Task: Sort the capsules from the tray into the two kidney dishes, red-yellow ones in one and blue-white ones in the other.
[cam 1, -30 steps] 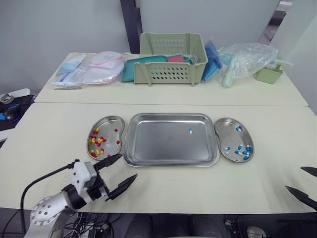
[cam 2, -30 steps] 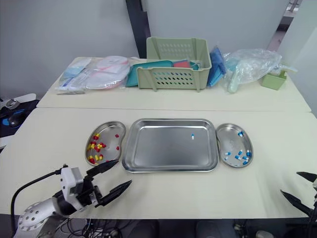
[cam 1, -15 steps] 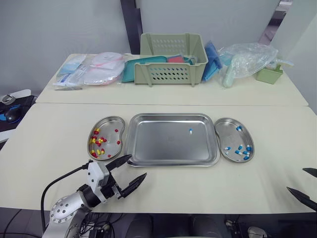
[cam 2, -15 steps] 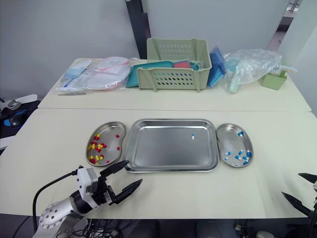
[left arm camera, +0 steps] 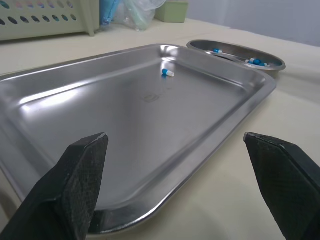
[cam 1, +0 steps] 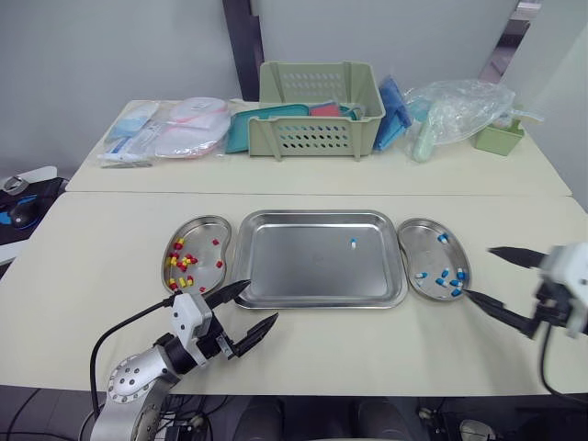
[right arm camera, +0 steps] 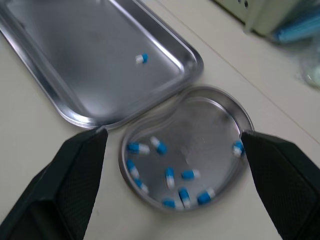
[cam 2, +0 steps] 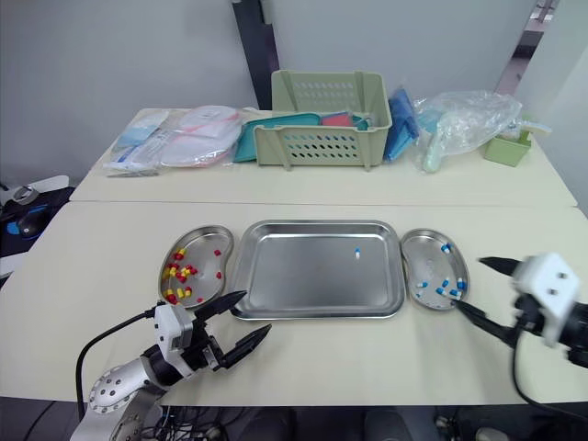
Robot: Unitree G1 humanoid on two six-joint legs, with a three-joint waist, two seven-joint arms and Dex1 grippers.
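A steel tray (cam 1: 294, 271) lies mid-table with a single blue-white capsule (cam 1: 353, 243) near its far right corner. The kidney dish (cam 1: 209, 232) on its left holds several red-yellow capsules (cam 1: 179, 266). The right kidney dish (cam 1: 418, 243) holds several blue-white capsules (cam 1: 447, 278). My left gripper (cam 1: 261, 302) is open and empty at the tray's near left corner, low over the table. My right gripper (cam 1: 478, 272) is open and empty just right of the right dish. In the right wrist view that dish (right arm camera: 200, 115) lies between its fingers (right arm camera: 80, 165).
On the far table stand a green basket (cam 1: 318, 108), sealed packets (cam 1: 165, 129), blue pouches (cam 1: 393, 110), a clear plastic bag (cam 1: 459, 110) and a small green box (cam 1: 499, 138). A seam separates the two tables.
My right gripper has risen from the table's near right edge and moved left to the right dish. My left gripper has crept right and forward toward the tray's corner.
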